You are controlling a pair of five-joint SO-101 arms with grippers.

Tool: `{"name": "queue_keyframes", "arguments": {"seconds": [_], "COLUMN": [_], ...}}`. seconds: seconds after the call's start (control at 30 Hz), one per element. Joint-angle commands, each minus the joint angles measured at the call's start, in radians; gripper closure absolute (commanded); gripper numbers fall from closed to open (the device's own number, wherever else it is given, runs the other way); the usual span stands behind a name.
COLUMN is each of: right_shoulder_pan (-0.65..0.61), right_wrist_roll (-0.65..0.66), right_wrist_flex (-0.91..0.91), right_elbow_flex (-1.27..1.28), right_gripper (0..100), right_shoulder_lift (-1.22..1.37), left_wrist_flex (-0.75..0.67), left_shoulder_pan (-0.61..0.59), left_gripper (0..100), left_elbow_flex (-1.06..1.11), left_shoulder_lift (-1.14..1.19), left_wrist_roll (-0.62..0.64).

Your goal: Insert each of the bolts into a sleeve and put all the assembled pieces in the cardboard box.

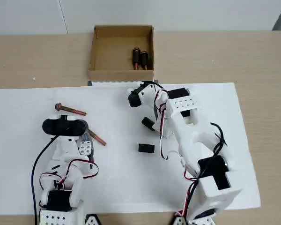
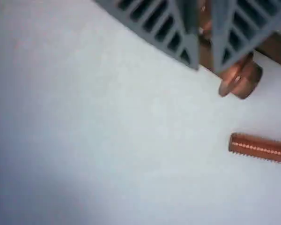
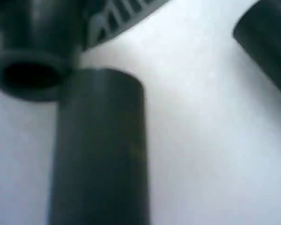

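— What are you holding?
— I'm the left gripper (image 2: 206, 64). My jaws are pinched shut on a copper-coloured metal bolt (image 2: 241, 80), at the left of the white paper sheet (image 2: 107, 140).
— The other one?
— A second copper bolt (image 2: 260, 148) lies just farther off. The brown cardboard box (image 1: 97, 51) is far, centre.

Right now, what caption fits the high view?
Left gripper grips a bolt, sleeves nearby, two assembled pieces in the cardboard box.

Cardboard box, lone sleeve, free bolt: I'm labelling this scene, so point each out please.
cardboard box (image 1: 121, 75), high view, front wall.
lone sleeve (image 1: 146, 148), high view, middle of body.
free bolt (image 1: 72, 110), high view, mid-shank.
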Motion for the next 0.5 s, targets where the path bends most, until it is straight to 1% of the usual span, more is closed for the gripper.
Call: {"name": "queue_keyframes", "arguments": {"seconds": [0.0, 0.07, 0.17, 0.47], "right_shoulder_pan": [0.001, 0.001, -0.001, 0.001], "right_wrist_roll": [0.006, 0.005, 0.002, -0.081], "right_wrist_flex": [0.004, 0.015, 0.128, 0.412], "right_elbow_flex": [0.0, -0.014, -0.098, -0.354], "right_gripper": [99.5, 99.5, 99.5, 99.5], "right_shoulder_lift": [-0.033, -0.036, -0.059, -0.177], "left_wrist_flex": [0.005, 0.005, 0.005, 0.005], "left_shoulder_pan": [0.0, 0.0, 0.0, 0.0], "left_gripper": [99, 99, 99, 99], "left_elbow_flex": [-0.004, -0.004, -0.004, -0.004], "left_shoulder_lift": [-0.009, -0.009, -0.009, -0.009], "left_wrist_roll": [-0.006, -0.006, -0.006, -0.009]}}
